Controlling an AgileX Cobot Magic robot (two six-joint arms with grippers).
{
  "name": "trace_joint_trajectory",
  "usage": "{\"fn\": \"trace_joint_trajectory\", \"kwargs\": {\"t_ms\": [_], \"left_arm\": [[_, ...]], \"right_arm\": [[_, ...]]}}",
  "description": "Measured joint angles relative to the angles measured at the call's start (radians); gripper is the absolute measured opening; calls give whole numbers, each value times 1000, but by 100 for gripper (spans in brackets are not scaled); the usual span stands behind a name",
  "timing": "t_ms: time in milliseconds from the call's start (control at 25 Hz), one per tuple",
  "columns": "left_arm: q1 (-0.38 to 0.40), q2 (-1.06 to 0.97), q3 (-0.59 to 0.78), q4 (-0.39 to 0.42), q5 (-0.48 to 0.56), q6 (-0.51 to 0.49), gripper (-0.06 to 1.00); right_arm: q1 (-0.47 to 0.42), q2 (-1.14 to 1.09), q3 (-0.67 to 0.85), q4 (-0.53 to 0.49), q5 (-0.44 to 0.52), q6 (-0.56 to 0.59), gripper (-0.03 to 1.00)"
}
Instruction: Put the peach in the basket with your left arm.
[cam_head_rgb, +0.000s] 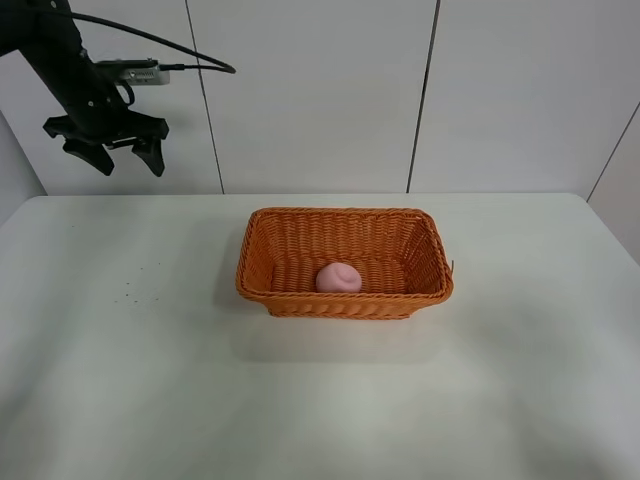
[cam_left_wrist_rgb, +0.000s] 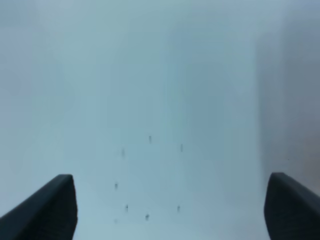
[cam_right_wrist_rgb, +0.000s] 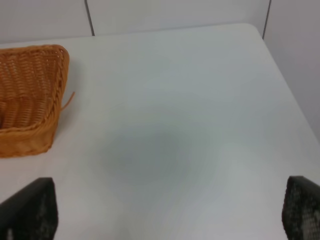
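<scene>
The pale pink peach (cam_head_rgb: 338, 278) lies inside the orange wicker basket (cam_head_rgb: 262, 243) in the middle of the white table, near the basket's front wall. My left gripper (cam_head_rgb: 128, 164) hangs high at the far left, well away from the basket, open and empty. In the left wrist view its two dark fingertips (cam_left_wrist_rgb: 47, 207) are spread wide over bare table. My right gripper (cam_right_wrist_rgb: 165, 212) is open and empty, with both fingertips (cam_right_wrist_rgb: 32, 210) at the picture's lower corners. A corner of the basket (cam_right_wrist_rgb: 30, 90) shows in the right wrist view. The right arm is out of the exterior view.
The white table (cam_head_rgb: 120, 380) has a few small dark specks (cam_head_rgb: 140, 290) left of the basket; they also show in the left wrist view (cam_left_wrist_rgb: 147, 200). White wall panels stand behind the table. The table's right edge (cam_right_wrist_rgb: 287, 85) shows in the right wrist view.
</scene>
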Motion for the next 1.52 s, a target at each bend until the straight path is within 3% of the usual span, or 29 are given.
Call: {"fn": "trace_joint_trajectory", "kwargs": {"t_ms": [160, 320, 520, 840, 1080, 1200, 1520], "left_arm": [[-1, -89, 59, -18, 0, 0, 86], [-1, -263, 208, -48, 0, 0, 85], [-1, -595, 535, -53, 0, 3, 85], [-2, -1140, 1064, 39, 0, -15, 85], [-2, -1542, 1447, 45, -42, -30, 85], [-2, -1722, 1547, 45, -83, -30, 85], [-2, -2054, 1561, 45, -114, -30, 85]], "right_arm": [[0, 0, 0, 0, 0, 0, 69], [0, 0, 0, 0, 0, 0, 69], [0, 0, 0, 0, 0, 0, 69], [0, 0, 0, 0, 0, 0, 69], [0, 0, 0, 0, 0, 0, 69], [0, 0, 0, 0, 0, 0, 69], [0, 0, 0, 0, 0, 0, 69]]}}
